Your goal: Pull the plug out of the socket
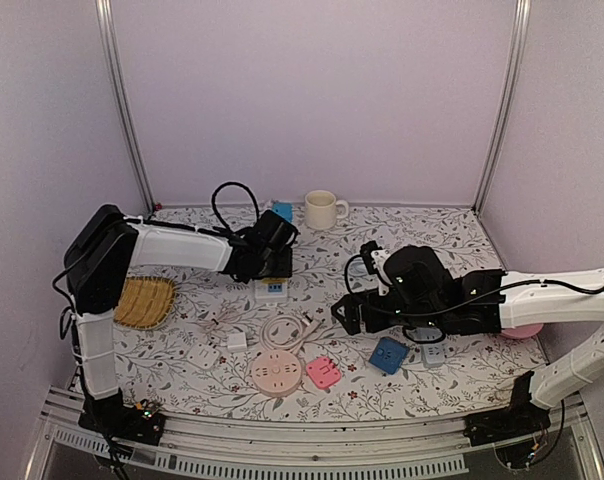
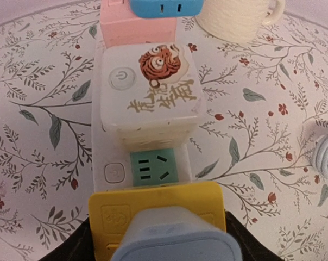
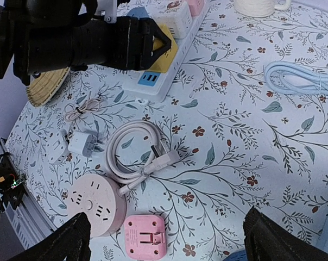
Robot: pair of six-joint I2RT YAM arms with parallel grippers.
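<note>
White links, black joints, black fingers, cables.

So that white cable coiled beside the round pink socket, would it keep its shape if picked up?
Probably not: the white cable lies in loose, uneven loops, so it would likely sag and uncoil. It looks thin and light, so a push would probably slide it, its plug end trailing.
</note>
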